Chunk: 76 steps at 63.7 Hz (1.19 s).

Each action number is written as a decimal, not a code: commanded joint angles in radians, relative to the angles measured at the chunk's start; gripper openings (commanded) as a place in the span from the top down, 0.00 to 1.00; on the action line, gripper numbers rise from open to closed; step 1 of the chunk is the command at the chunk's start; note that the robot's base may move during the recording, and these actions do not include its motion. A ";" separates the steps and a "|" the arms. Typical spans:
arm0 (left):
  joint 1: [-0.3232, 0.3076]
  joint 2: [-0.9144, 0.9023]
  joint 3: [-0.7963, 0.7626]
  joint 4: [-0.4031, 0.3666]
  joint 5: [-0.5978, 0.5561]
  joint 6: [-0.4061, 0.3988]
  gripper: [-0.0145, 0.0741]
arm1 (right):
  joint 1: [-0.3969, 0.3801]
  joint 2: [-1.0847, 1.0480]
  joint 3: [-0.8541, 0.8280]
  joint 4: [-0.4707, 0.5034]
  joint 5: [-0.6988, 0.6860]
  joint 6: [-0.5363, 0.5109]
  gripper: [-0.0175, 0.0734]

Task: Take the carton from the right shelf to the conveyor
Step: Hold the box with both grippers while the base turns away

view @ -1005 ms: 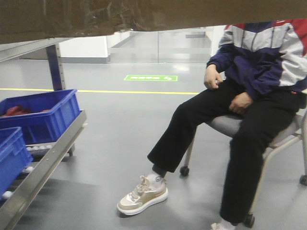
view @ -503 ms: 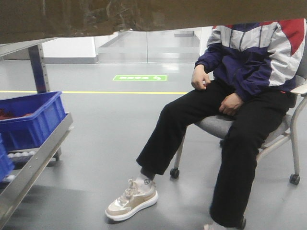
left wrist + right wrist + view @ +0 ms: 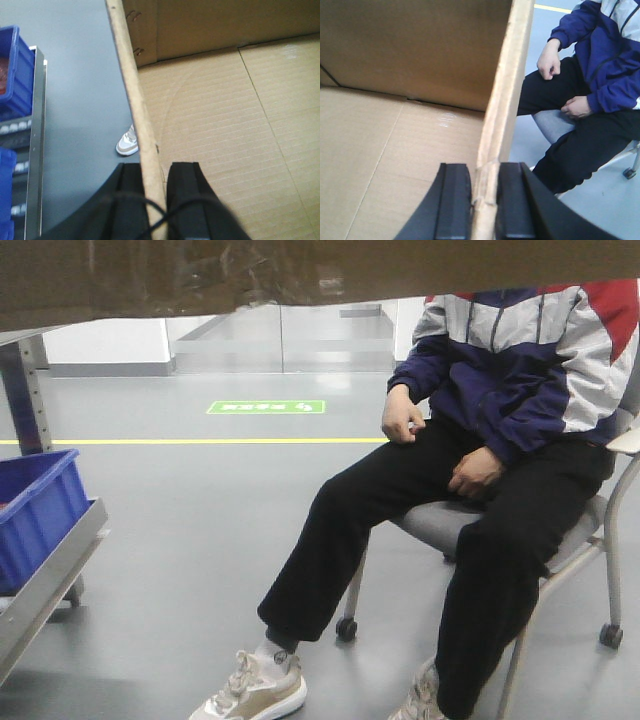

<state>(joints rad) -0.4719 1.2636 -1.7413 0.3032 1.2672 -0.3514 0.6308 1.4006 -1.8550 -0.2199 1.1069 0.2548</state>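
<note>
Carton (image 3: 200, 280) is up off the floor, its taped lower edge spanning the top of the front view. Left pincer (image 3: 155, 172) is clamped on the carton's left wall, one finger inside and one outside. Right pincer (image 3: 482, 177) is clamped likewise on the right wall. Steel shelf (image 3: 45, 585) carrying a blue bin (image 3: 35, 510) sits low at far left. Seated person (image 3: 500, 420) on a wheeled chair (image 3: 450, 525) at right.

Person (image 3: 520, 380) seated on chair (image 3: 440, 525) at rt, blue bin (image 3: 35, 510) far left.
</note>
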 commanded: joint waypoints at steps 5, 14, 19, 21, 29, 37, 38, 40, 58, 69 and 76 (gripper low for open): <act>-0.014 -0.007 -0.006 -0.071 -0.046 0.004 0.85 | 0.004 -0.009 -0.006 0.027 -0.102 -0.013 0.88; -0.014 -0.007 -0.006 -0.069 -0.046 0.004 0.85 | 0.004 -0.009 -0.006 0.027 -0.103 -0.013 0.88; -0.014 -0.007 -0.006 -0.069 -0.046 0.004 0.85 | 0.004 -0.009 -0.006 0.027 -0.103 -0.013 0.88; -0.014 -0.007 -0.006 -0.069 -0.046 0.004 0.85 | 0.004 -0.009 -0.006 0.027 -0.103 -0.013 0.88; -0.014 -0.007 -0.006 -0.069 -0.046 0.004 0.85 | 0.004 -0.009 -0.006 0.027 -0.103 -0.013 0.88; -0.014 -0.007 -0.006 -0.069 -0.046 0.004 0.85 | 0.004 -0.009 -0.006 0.027 -0.104 -0.013 0.88; -0.014 -0.007 -0.006 -0.069 -0.046 0.004 0.85 | 0.004 -0.009 -0.006 0.027 -0.104 -0.013 0.88; -0.014 -0.007 -0.006 -0.069 -0.046 0.004 0.85 | 0.004 -0.009 -0.006 0.027 -0.104 -0.013 0.88; -0.014 -0.007 -0.006 -0.069 -0.046 0.004 0.85 | 0.004 -0.009 -0.006 0.027 -0.106 -0.013 0.88; -0.014 -0.007 -0.006 -0.069 -0.046 0.004 0.85 | 0.004 -0.009 -0.006 0.027 -0.106 -0.013 0.88; -0.014 -0.007 -0.006 -0.069 -0.046 0.004 0.85 | 0.004 -0.009 -0.006 0.027 -0.106 -0.013 0.88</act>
<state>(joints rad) -0.4719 1.2636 -1.7413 0.3032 1.2672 -0.3514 0.6308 1.4006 -1.8550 -0.2199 1.0988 0.2548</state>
